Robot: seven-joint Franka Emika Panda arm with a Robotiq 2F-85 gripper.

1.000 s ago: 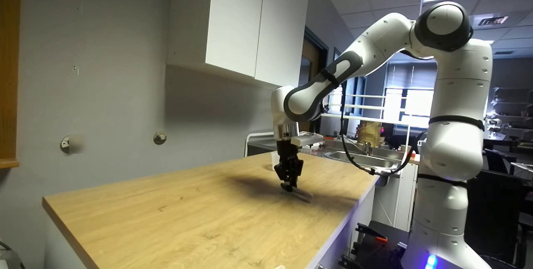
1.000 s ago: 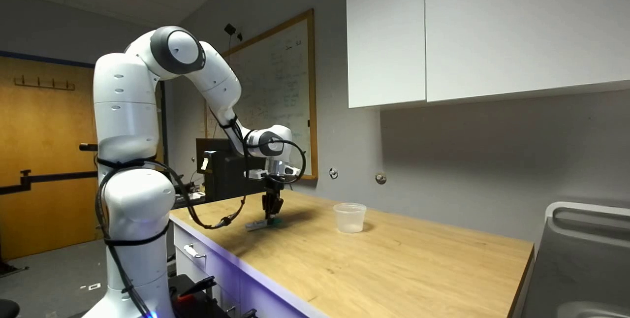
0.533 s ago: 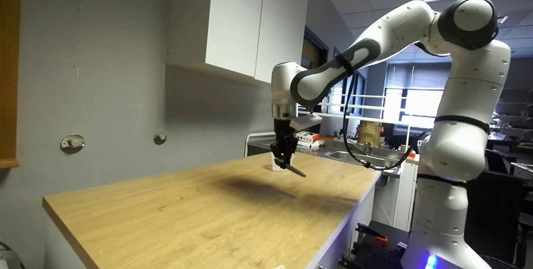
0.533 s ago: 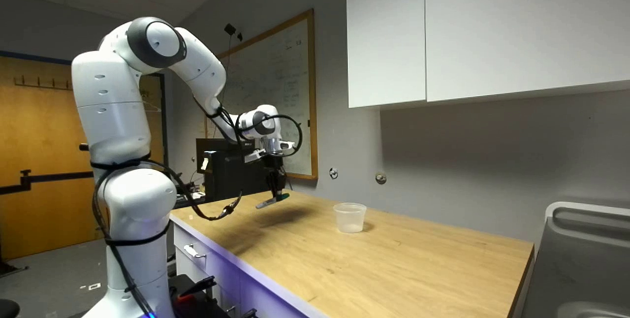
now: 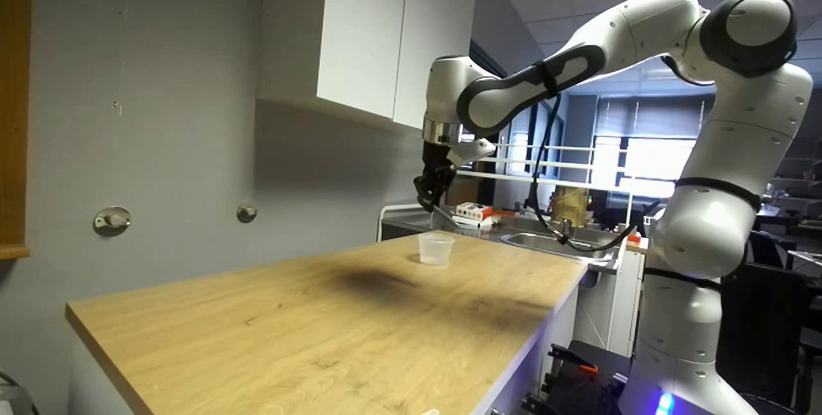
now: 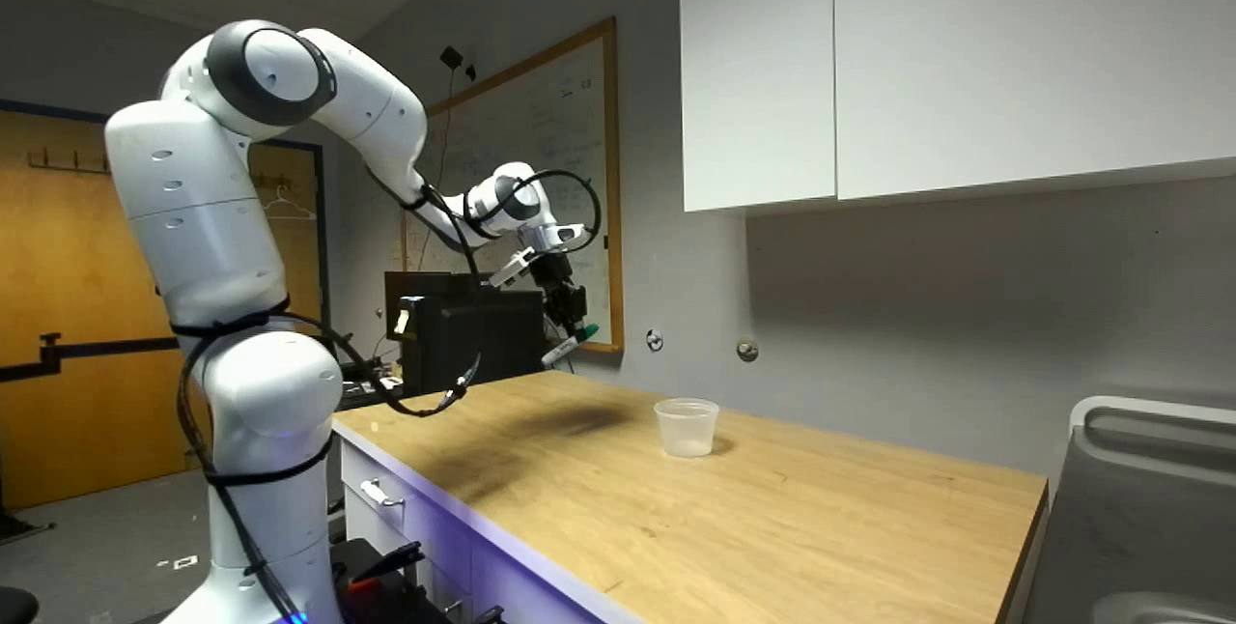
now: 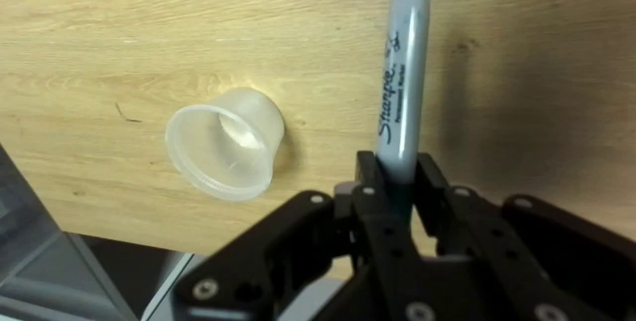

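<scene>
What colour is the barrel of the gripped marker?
Grey; the marker's barrel, with its black lettering, shows best in the wrist view.

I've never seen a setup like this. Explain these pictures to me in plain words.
The machine is a white, jointed robot arm. Two of the pictures are taken from different spots in the room, looking at it from outside. The close-up is taken from the arm's own wrist, looking past its black fingers at the surface below.

That surface is a wooden counter. A translucent plastic cup stands upright on it.

The fingers are closed on a grey Sharpie marker, gripping it near its green end. They hold it tilted in the air, above the counter and apart from the cup.
</scene>
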